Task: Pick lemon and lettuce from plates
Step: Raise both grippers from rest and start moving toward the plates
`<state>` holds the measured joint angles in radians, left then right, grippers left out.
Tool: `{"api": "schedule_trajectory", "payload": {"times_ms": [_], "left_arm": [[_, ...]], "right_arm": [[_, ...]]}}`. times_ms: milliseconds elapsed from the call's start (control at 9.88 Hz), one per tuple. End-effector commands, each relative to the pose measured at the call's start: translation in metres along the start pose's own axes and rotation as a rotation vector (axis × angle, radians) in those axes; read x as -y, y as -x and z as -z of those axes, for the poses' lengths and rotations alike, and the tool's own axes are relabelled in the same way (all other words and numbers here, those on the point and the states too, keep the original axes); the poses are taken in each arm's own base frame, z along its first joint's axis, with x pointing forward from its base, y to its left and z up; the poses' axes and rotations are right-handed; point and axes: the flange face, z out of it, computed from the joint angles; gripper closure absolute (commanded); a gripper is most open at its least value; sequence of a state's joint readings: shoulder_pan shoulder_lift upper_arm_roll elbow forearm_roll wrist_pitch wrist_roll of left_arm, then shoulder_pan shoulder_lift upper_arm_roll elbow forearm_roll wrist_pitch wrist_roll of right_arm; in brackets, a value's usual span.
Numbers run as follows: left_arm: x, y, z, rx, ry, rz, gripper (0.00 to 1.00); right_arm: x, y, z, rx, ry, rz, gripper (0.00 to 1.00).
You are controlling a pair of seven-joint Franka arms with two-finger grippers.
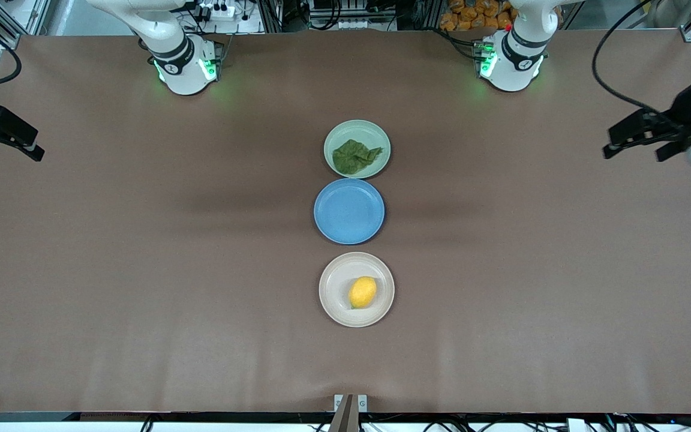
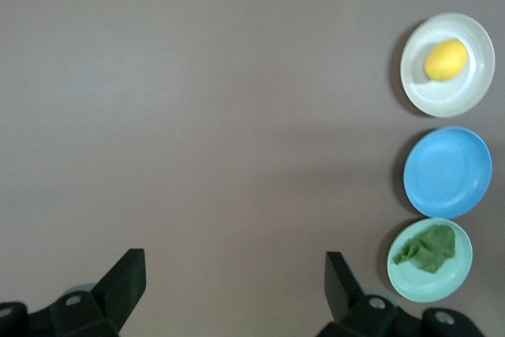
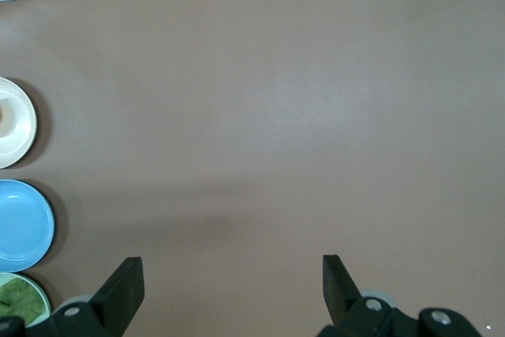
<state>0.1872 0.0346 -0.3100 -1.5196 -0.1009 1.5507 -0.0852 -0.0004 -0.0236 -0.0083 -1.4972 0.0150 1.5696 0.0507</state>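
The lemon lies on the beige plate, the plate nearest the front camera. The lettuce lies on the mint green plate, nearest the arms' bases. My left gripper hangs open over bare table at the left arm's end, holding nothing. My right gripper hangs open over the right arm's end, also holding nothing. The left wrist view shows its gripper well apart from the lemon and lettuce. In the right wrist view its gripper is over bare table.
A blue plate with nothing on it sits between the two other plates, in one row down the table's middle. Brown table surface spreads wide toward both arms' ends. A small bracket stands at the table's front edge.
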Motion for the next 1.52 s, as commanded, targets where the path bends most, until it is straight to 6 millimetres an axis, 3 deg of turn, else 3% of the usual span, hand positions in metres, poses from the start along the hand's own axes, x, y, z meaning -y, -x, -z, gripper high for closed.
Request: {"api": "schedule_trajectory", "payload": {"times_ms": [0, 101, 405, 810, 1012, 1214, 1417], "left_arm": [[-0.049, -0.008, -0.031, 0.004, 0.029, 0.041, 0.00], [-0.051, -0.021, -0.051, 0.013, 0.045, 0.037, 0.00], [-0.115, -0.051, -0.111, -0.023, 0.087, 0.043, 0.00], [-0.193, -0.070, -0.182, -0.048, 0.048, 0.117, 0.00], [-0.210, -0.074, -0.204, -0.063, 0.067, 0.142, 0.00], [-0.214, -0.063, -0.206, -0.045, 0.041, 0.192, 0.00], [-0.259, -0.002, -0.242, 0.038, -0.082, 0.202, 0.00]], "right_arm": [[-0.004, -0.001, 0.004, 0.002, 0.011, 0.003, 0.00], [-0.002, -0.001, 0.004, 0.002, 0.006, 0.003, 0.00], [0.010, -0.001, 0.002, 0.001, -0.006, 0.013, 0.00], [0.045, 0.000, -0.009, 0.021, -0.011, 0.071, 0.00], [0.068, -0.001, -0.018, 0.041, -0.030, 0.095, 0.00], [0.091, 0.000, -0.028, 0.068, -0.096, 0.062, 0.00], [0.131, 0.003, -0.039, 0.076, -0.099, 0.032, 0.00]]}}
